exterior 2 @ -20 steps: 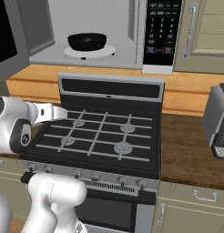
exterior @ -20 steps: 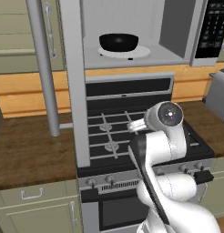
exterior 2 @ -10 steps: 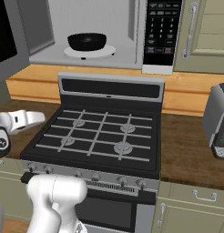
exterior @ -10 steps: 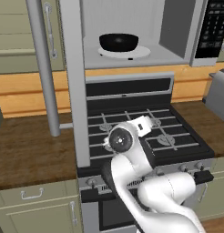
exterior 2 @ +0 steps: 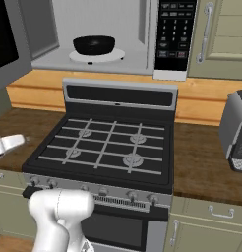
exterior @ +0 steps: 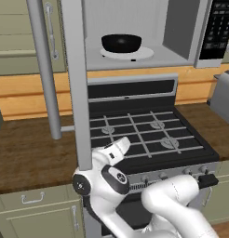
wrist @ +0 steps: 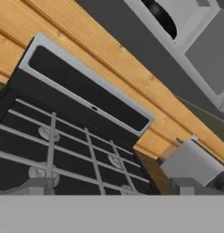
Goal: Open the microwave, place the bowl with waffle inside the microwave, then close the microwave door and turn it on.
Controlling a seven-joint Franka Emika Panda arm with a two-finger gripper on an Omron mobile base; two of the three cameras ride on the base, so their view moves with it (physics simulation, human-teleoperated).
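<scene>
We read no writing; the keypad labels are too small. The bowl with waffle (exterior: 121, 43) sits on the turntable (exterior: 135, 54) inside the microwave (exterior 2: 105, 61), whose microwave door (exterior: 74, 83) stands wide. Our gripper (exterior: 117, 149) hangs open and empty well below it, at the black stove (exterior 2: 105, 147)'s front left corner, between wooden counters (exterior: 28, 148).

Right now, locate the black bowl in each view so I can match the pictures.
Left base view: the bowl sits top centre, on the white turntable inside the open microwave.
Right base view: the bowl sits upper left, on that turntable.
Hand view: a dark curved shape at the top edge is probably the bowl; too cropped to be sure.
Shared landmark: the stove below the microwave.
</scene>
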